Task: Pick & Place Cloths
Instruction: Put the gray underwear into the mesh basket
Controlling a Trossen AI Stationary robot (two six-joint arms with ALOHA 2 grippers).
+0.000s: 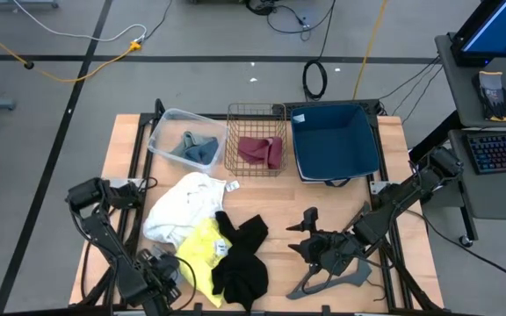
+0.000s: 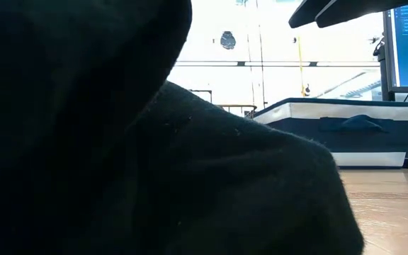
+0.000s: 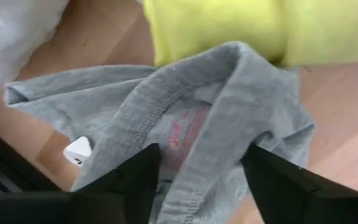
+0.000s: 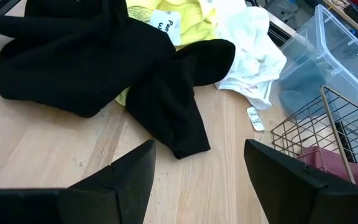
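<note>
Left wrist view: left tool [image 3: 201, 177], spread, straddles the soft, stitched, crumpled grey cloth [image 3: 229, 93]; right tool [image 4: 199, 171] spread.

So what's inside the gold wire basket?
The wire basket holds a maroon cloth, bunched toward one side. Nothing else shows through the wires, though anything lying under the cloth would be hidden.
</note>
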